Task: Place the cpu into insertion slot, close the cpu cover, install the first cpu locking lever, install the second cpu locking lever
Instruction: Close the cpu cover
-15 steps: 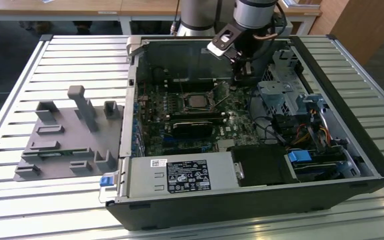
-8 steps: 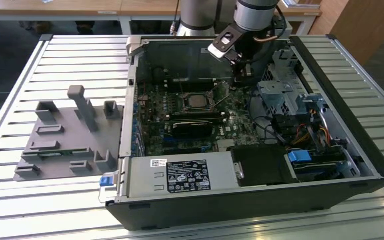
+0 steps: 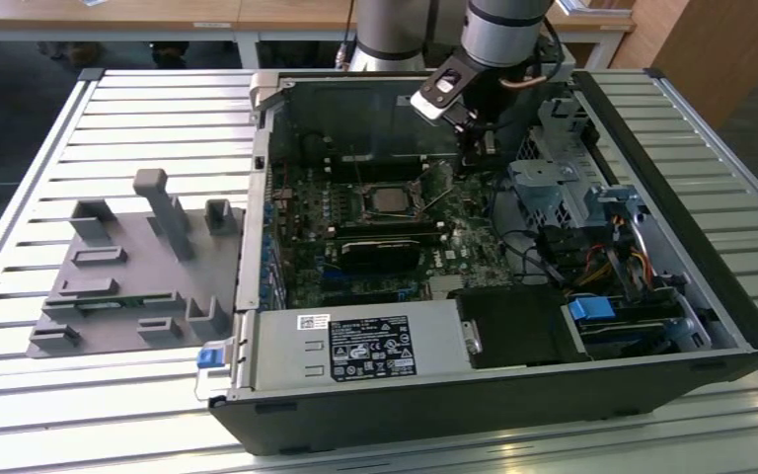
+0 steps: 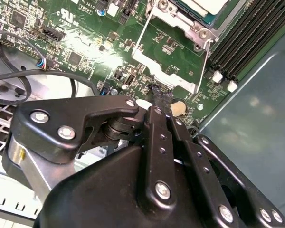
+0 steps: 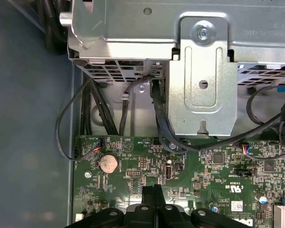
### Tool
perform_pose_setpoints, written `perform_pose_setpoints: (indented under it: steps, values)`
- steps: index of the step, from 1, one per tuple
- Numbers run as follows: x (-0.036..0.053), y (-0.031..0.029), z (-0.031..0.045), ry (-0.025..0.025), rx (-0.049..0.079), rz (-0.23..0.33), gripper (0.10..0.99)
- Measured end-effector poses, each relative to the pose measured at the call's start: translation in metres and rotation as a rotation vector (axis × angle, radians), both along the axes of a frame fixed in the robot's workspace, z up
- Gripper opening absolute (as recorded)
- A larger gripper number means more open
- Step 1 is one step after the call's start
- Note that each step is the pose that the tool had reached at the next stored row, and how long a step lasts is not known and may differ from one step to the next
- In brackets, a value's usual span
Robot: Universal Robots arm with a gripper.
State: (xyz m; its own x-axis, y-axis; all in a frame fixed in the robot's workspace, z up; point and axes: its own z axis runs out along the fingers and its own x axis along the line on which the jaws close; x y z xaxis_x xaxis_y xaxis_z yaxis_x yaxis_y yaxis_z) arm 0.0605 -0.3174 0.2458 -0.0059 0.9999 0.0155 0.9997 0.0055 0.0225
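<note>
I have the pincer [image 4: 157, 94] clenched on nothing I can see, tips low beside the locking lever [image 4: 161, 69] to reach it. The cpu [image 4: 206, 4] sits in the insertion slot [image 3: 358, 202].

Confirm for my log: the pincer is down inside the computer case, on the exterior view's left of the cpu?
Not quite. The pincer is down inside the computer case, on the exterior view's right of the cpu, as the exterior view shows.

Slatted table [image 3: 155, 109]: computer case [image 3: 485, 410], grey fixture [image 3: 126, 281]
</note>
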Motion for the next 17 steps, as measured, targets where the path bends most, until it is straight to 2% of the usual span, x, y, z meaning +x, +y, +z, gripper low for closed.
perform_pose_setpoints:
  steps: [4, 17]
  values:
    - [-0.0042, 0.0, -0.0007, 0.0, 0.0, 0.0, 0.106]
    - [-0.0299, 0.0, -0.0021, 0.0, 0.0, 0.0, 0.106]
